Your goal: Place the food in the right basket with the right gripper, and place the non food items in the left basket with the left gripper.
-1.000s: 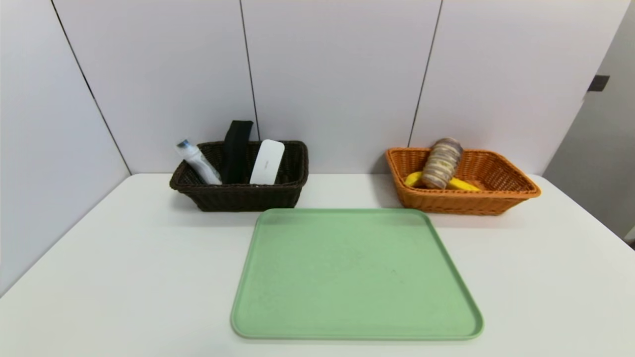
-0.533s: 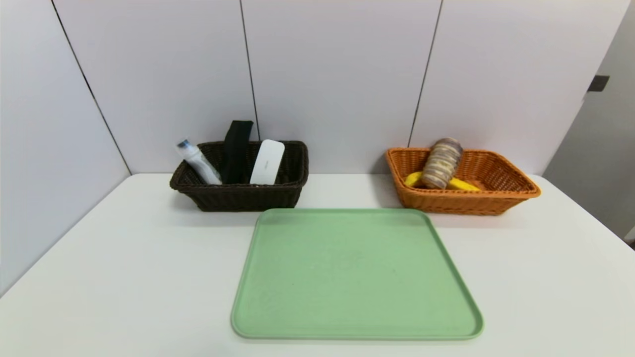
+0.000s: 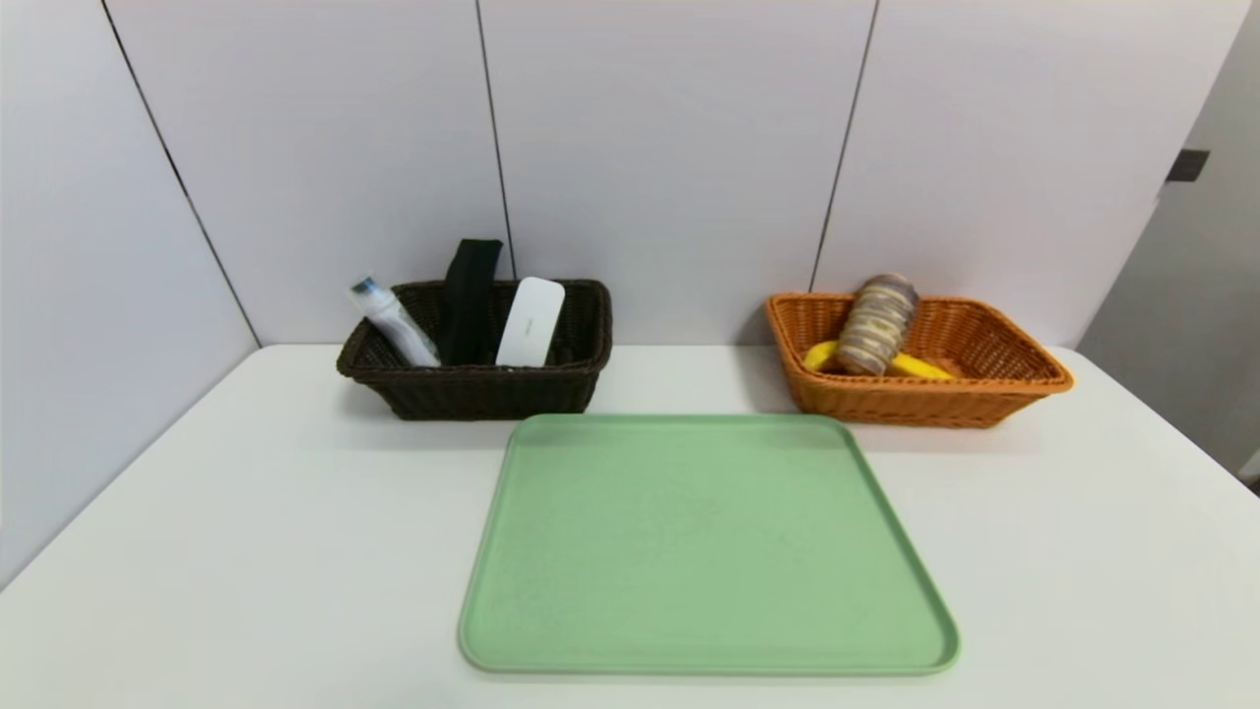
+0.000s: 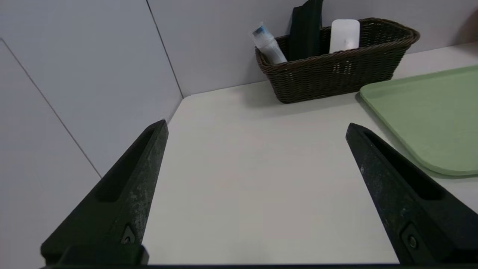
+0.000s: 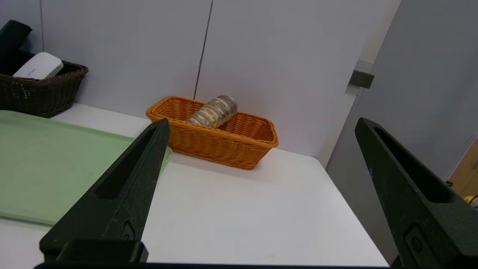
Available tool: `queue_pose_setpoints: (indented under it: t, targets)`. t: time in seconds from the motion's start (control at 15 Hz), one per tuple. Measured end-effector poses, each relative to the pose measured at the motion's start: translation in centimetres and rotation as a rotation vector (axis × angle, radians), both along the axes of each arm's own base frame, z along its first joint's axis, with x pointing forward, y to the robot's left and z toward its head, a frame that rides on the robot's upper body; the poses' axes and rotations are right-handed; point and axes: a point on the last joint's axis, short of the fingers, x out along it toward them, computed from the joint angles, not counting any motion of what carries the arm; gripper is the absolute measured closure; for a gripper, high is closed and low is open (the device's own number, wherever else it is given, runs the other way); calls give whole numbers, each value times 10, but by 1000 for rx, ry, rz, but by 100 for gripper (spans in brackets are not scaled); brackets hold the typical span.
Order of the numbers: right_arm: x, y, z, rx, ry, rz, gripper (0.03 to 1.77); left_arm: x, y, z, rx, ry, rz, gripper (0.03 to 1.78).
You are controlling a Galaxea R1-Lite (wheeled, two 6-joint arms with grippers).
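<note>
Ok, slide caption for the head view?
Banana and striped loaf in the orange basket; bottle, pouch, white device in the brown.

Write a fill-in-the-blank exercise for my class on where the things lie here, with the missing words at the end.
1. The bread lies across the yellow ____ in the orange basket.
2. In the dark brown basket, the ____ pouch stands between the bottle and the white device.
3. The tray in front of the baskets is ____.
4. Both the left hand and the right hand are ____, holding nothing.

Missing words: banana; black; green; open
</note>
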Motion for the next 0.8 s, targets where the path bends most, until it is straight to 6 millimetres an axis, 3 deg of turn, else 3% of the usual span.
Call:
queue_pose_setpoints:
  t: [0.33, 0.8]
  targets:
    - [12, 0, -20, -10, -64, -4, 9, 15, 1, -21, 50, -92, 43, 12]
    - [16, 0, -28, -8, -48, 6, 9, 17, 1, -25, 39, -89, 43, 12]
